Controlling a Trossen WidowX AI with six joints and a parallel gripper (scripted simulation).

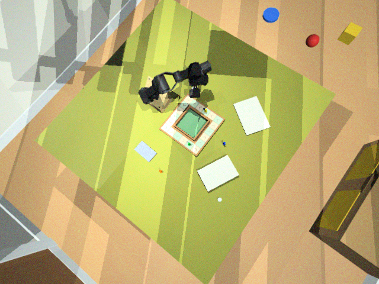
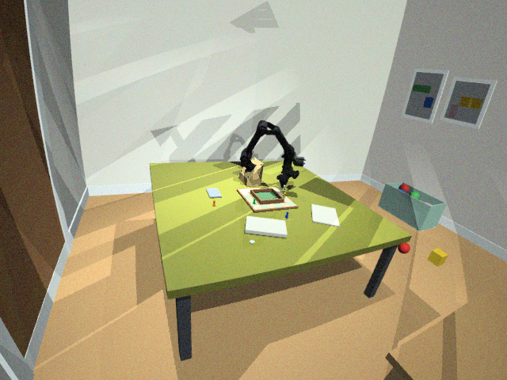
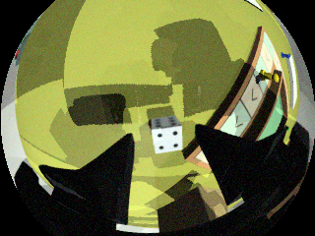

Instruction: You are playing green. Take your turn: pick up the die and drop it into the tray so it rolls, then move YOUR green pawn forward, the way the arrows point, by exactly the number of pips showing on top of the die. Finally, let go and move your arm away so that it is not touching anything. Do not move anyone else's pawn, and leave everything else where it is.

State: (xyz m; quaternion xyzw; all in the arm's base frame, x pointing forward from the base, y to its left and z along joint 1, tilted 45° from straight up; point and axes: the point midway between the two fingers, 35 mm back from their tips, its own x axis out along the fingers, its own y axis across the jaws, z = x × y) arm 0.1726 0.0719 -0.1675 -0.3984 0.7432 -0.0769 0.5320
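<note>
The die lies on the table directly under the gripper, framed between its parted, empty fingers, while beside the hand the board's sunken tray holds nothing and the green pawn stands on its far edge.

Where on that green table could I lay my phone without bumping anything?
The widest bare stretch is the near end of the table, in front of the white slab and small white disc. The left side beyond the pale blue card is bare too. Around the game board, gripper and die it is crowded.
</note>
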